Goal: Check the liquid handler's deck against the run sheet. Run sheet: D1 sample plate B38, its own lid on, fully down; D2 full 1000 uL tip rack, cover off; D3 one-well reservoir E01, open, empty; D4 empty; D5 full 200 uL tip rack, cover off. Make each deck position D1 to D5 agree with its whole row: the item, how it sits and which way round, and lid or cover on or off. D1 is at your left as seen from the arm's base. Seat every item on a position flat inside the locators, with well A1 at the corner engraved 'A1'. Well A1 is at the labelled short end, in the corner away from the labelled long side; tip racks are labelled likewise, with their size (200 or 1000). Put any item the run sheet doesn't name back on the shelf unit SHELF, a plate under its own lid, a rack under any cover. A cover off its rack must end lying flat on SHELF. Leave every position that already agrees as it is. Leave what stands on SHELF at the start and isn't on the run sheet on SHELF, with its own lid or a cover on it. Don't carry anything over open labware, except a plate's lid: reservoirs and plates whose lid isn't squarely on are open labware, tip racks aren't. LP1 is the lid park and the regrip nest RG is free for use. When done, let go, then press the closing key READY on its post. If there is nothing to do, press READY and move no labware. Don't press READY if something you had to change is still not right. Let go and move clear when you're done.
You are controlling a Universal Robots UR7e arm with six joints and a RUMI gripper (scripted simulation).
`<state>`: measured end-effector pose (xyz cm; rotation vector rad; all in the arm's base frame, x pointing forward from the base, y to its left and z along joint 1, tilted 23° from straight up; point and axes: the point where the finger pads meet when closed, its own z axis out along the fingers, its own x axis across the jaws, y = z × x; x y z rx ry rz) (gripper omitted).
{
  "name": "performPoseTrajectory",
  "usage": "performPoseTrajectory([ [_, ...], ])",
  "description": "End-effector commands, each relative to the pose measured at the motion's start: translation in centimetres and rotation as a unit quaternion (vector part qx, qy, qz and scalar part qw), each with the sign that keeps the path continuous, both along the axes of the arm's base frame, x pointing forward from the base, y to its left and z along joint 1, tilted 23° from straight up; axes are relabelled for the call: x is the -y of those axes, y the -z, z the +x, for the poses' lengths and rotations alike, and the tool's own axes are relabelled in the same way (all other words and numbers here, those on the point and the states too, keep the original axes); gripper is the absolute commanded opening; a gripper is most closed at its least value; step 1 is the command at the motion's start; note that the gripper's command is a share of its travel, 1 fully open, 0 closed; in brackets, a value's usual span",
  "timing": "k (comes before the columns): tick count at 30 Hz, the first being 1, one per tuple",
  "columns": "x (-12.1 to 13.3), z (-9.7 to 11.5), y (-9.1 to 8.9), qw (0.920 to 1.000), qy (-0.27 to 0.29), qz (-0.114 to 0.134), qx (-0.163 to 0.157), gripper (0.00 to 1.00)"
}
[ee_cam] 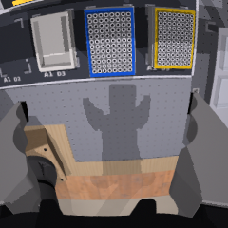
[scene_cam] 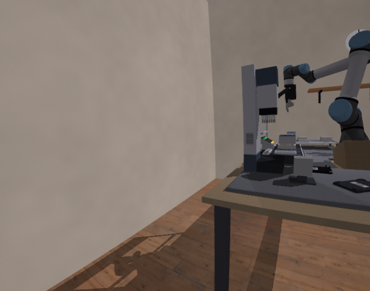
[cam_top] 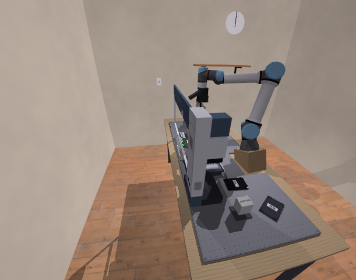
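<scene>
My gripper [cam_top: 201,104] hangs high above the deck, open and empty; it also shows in the exterior view [scene_cam: 288,107]. In the wrist view its two fingers frame the picture [ee_cam: 106,106], with only its shadow on the grey mat between them. Below, a white one-well reservoir [ee_cam: 52,42] sits open at the position marked D3. A blue-framed tip rack [ee_cam: 110,41] with no cover sits to its right. A yellow-framed tip rack [ee_cam: 175,39] with no cover sits right of that. The D2 position [ee_cam: 14,52] at the far left shows bare locators.
The liquid handler's tall grey tower [cam_top: 201,150] stands beside the deck. A light grey labelled box [cam_top: 243,205] stands on a dark base on the mat. Two flat black labelled pads [cam_top: 235,184] [cam_top: 271,207] lie near it. Low labware stands at the far end [scene_cam: 316,139].
</scene>
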<state>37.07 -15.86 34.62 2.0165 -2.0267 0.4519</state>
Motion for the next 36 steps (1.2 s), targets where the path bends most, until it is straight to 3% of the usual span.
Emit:
performPoseTrajectory([
  [1, 0.2, 0.0, 0.4, 1.0000, 0.001, -0.001, 0.001, 0.82],
  [36, 2.2, 0.2, 5.3, 1.0000, 0.001, 0.000, 0.000, 0.82],
])
